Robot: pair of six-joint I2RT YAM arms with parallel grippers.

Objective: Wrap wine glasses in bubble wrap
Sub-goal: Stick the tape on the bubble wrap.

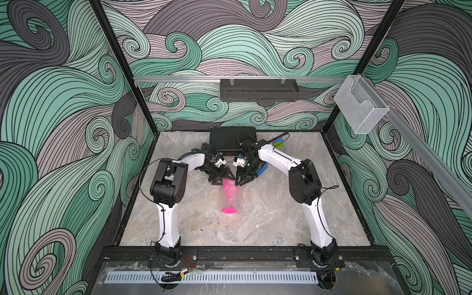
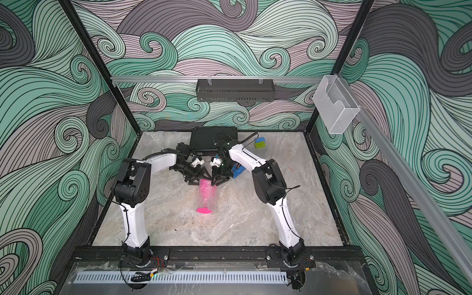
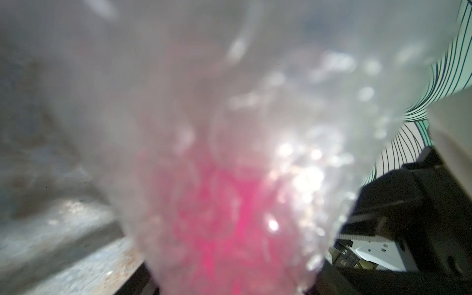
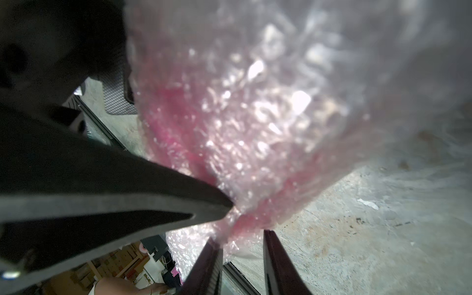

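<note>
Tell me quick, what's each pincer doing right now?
Left pincer: at the bubble wrap around the goblet; grip cannot be told.
Right pincer: open around the wrap's end.

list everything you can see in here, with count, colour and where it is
goblet: 1, magenta pink, lying mid-table, foot toward the front edge
bubble wrap: 1 sheet, clear, rolled around the goblet
box: 1, black, back of the table
blocks: 2, blue and green, back of the table, beside the box
blue item: 1, blue, on the table by the right arm's wrist; cannot tell what it is
rack: 1, black, on the rear wall rail
bin: 1, clear, on the right side rail
table: 1, marbled grey
arms: 2, white and black, reaching from the front edge
left hand: 1, black, at the goblet's bowl end, jaws unclear
right hand: 1, black, at the bowl end, jaws slightly apart
</note>
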